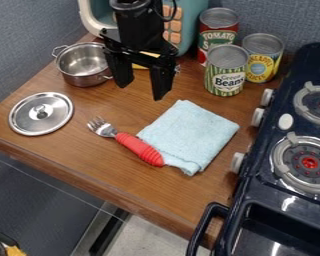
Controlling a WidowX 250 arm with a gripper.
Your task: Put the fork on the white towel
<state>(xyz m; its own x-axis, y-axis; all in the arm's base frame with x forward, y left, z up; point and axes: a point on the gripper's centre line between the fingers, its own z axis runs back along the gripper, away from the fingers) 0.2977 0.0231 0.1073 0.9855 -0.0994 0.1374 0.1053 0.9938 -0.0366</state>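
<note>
A black two-finger robot gripper (142, 90) hangs over the back of a brown wooden bench (89, 155), its fingers parted wide and holding nothing, its tips pointing down between a silver metal pot (86, 72) and a silver can with a green-striped label (227, 75). Nearer the bench's front edge, a fork with metal tines and a ribbed red handle (139, 148) lies with its tines on bare wood and its handle along the left edge of a folded pale blue cloth towel (193, 132); whether the handle's end rests on the fabric or merely against it is hard to tell. Behind the gripper, a yellow object (144, 65) shows only in part, too covered to identify, while the arm blocks some of a teal box-like item with tan buttons (187, 22), itself cropped by the top edge. The green-striped can partly hides a red-labelled can (217, 30), and overlaps a yellow-and-blue-labelled can (263, 55). A round silver lid (52, 116) lies at left, its knob up. The dark blue stove (273, 192) runs out of view at right, and a yellow-and-metallic item (14, 250) at the bottom left corner is cut off and unclear.
</note>
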